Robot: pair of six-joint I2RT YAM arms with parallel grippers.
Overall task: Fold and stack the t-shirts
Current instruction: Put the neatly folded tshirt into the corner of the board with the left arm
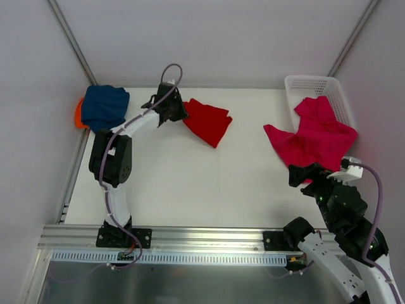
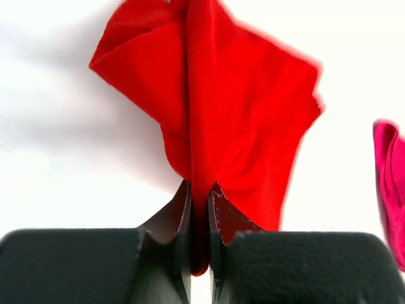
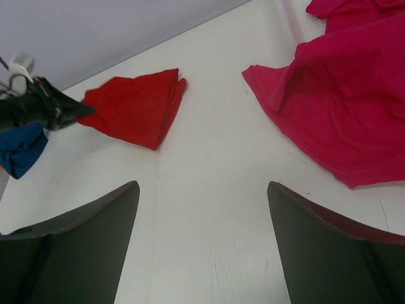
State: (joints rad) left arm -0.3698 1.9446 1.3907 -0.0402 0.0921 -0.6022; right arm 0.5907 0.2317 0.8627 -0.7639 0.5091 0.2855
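Pinching a corner of the bright red soft cloth t-shirt (image 2: 240, 114) in the left gripper (image 2: 199, 190), jaws closed to a thin slit with red fabric caught between them. Had the rest of that shirt lying in a rough, creased fold on the white flat table (image 1: 190, 183), toward the far middle, spreading away from the fingers to the right. Had the navy blue cloth t-shirt (image 1: 104, 106) bunched at the far left corner, sitting on the orange cloth t-shirt (image 1: 79, 114), with only a sliver of orange showing at the left edge. Had the magenta-pink cloth t-shirt (image 1: 313, 136) sprawled unfolded at the far right, its far part inside the white plastic lattice basket (image 1: 310, 79) and the rest spilling over the rim onto the tabletop, well apart from the red one. Held the right gripper (image 1: 308, 180) high near the pink shirt's near edge, jaws spread wide, gripping nothing, only bare table between them in the wrist view
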